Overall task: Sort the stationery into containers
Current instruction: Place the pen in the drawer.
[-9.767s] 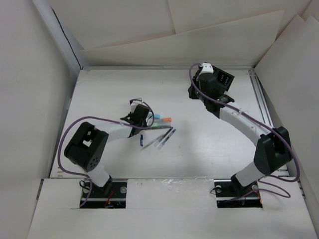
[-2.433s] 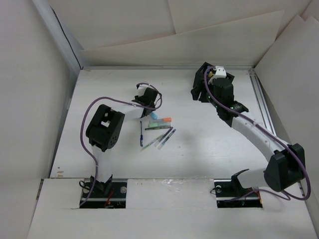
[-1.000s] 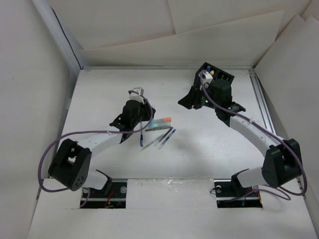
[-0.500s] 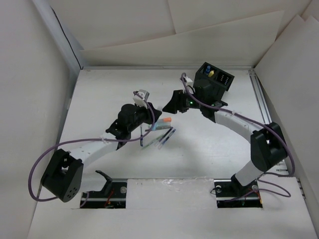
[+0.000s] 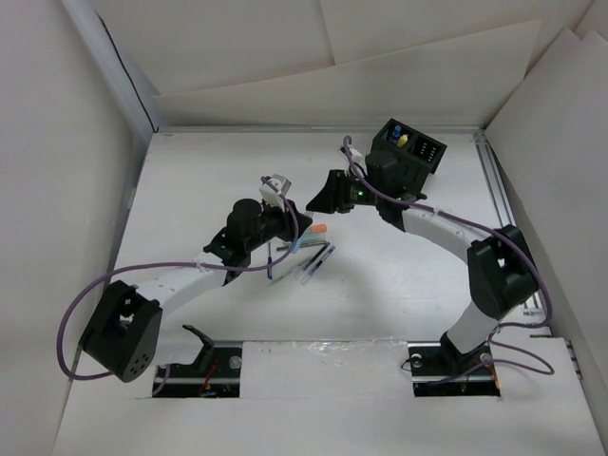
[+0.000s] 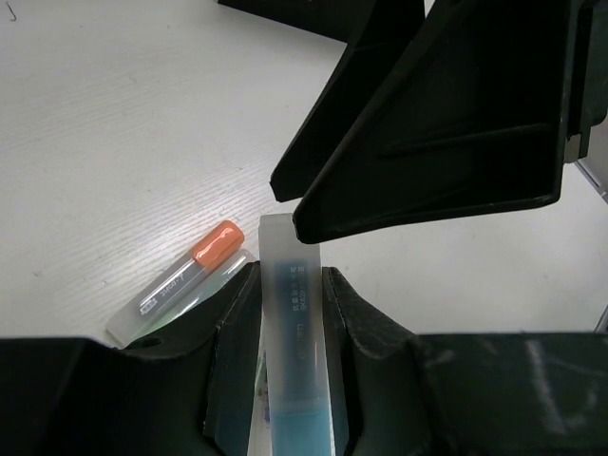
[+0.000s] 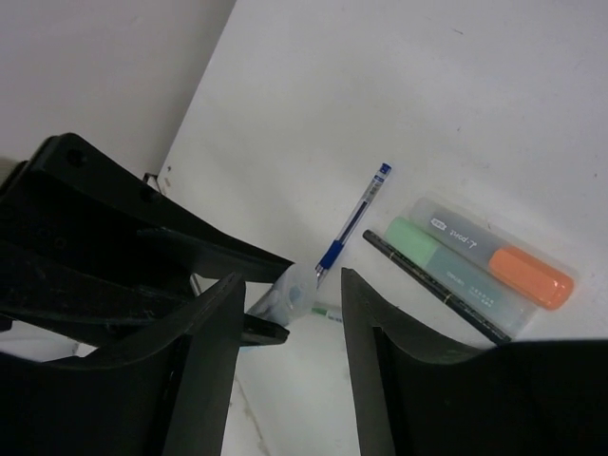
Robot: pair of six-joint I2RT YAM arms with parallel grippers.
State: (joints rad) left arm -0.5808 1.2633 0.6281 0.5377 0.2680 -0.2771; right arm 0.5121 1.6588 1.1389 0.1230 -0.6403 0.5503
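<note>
Nearest the arm bases, two clear pens with dark caps [image 5: 313, 261] lie side by side on the desk [image 5: 190, 190]. Just beyond them a small cluster waits unsorted: a blue pen [image 7: 353, 220], a thin black pen [image 7: 432, 283] touching a pale green marker [image 7: 446, 261], and an orange-capped marker [image 7: 494, 256] alongside. Above this group the left claw [image 6: 290, 285] is clamped on a translucent teal marker [image 6: 290, 332], held off the desk with its free end pointing out towards the other arm. The right claw [image 7: 292, 285] meets it there with its jaws spread moderately wide. One finger stands on each side of the marker's tip, with a gap showing on both sides, so it holds nothing yet. Farthest away, in the far right part of the desk, sits the black organiser box [image 5: 439, 152]. A blue piece [image 5: 393, 135] and a yellow piece [image 5: 406, 141] are already in one compartment, and what the other holds is too dark to tell. The step in hand looks like a mid-air handover of the teal marker from left to right, so that it can reach the box. The next move calls for the right jaws to close squarely on the tip before the left ones let go. Releasing too soon, or pinching too near the end, could let the marker drop onto the pieces below.
</note>
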